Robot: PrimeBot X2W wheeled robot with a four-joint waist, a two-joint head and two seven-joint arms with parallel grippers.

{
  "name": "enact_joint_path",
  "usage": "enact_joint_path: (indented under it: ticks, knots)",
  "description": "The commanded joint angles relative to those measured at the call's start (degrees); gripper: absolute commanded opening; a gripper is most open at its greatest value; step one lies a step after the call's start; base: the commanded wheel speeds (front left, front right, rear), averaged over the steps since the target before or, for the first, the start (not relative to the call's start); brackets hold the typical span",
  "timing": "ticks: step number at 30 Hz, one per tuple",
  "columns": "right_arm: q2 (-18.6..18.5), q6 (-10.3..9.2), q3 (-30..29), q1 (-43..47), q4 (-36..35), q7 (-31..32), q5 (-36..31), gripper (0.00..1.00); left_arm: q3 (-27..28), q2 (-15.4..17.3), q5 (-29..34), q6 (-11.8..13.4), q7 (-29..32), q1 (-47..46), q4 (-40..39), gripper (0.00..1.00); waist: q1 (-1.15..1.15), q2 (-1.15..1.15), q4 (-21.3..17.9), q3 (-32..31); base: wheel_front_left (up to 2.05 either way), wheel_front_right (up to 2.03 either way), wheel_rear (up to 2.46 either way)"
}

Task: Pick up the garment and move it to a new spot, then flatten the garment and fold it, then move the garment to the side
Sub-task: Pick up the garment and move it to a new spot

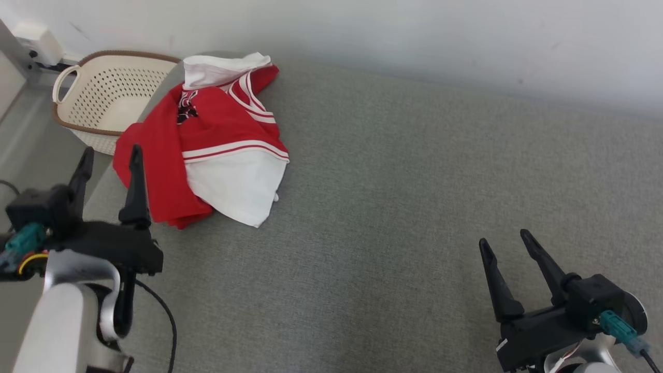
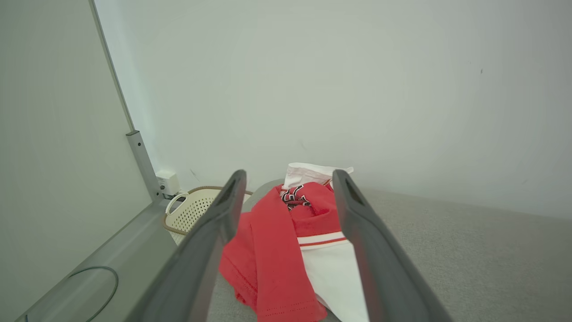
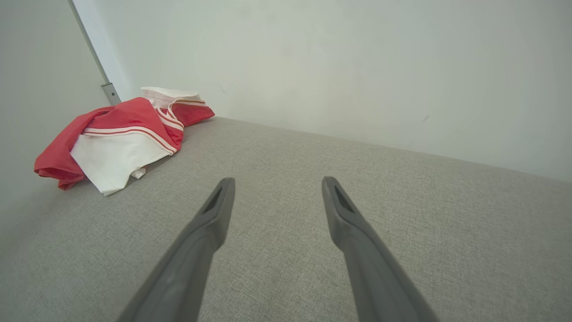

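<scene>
A crumpled red and white garment (image 1: 212,140) with striped trim lies heaped at the far left corner of the grey padded surface (image 1: 393,207). My left gripper (image 1: 111,153) stands open just short of the heap's near left edge, nothing between its fingers. In the left wrist view the garment (image 2: 286,250) lies ahead between the open fingers of the left gripper (image 2: 289,175). My right gripper (image 1: 505,238) is open near the front right, well away from the cloth. From the right wrist view the garment (image 3: 116,134) sits far off to the upper left of the right gripper (image 3: 275,181).
A cream perforated basket (image 1: 106,98) with a brown rim stands on the floor beyond the surface's left edge, beside the garment. A pale wall (image 1: 414,31) runs along the back. A metal post and a white box (image 2: 167,182) stand in the left corner. A black cable (image 1: 166,316) trails from my left arm.
</scene>
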Motion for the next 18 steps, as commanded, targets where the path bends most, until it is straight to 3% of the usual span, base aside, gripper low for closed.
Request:
enact_joint_path:
  ticks: [1, 5, 11, 18]
  knots:
    - [-0.71, 0.04, -0.03, -0.62, -0.56, 0.24, 0.24, 1.00, 0.05, 0.48, -1.22, -0.76, 1.48, -2.42, 2.22, 1.00, 0.00, 0.00, -2.22, 3.00, 0.00, 0.00, 0.00]
    - [-2.25, 0.04, 0.23, -2.20, -2.02, 0.88, 0.65, 1.00, 0.34, 1.60, -4.56, -3.19, 7.39, -10.00, 13.13, 1.00, 0.00, 0.00, -4.65, 6.57, 0.00, 0.00, 0.00]
    - [-3.37, 0.04, -0.01, -3.51, -2.94, 0.97, 0.95, 1.00, 1.80, 2.42, -6.69, -3.38, 9.79, -15.09, 23.78, 1.00, 0.00, 0.00, -6.28, 9.49, 0.00, 0.00, 0.00]
    - [-4.48, 0.04, -0.44, -4.72, -3.83, 1.11, 1.22, 1.00, 3.83, 3.31, -8.78, -2.84, 8.26, -19.28, 33.88, 1.00, 0.00, 0.00, -7.10, 12.42, 0.00, 0.00, 0.00]
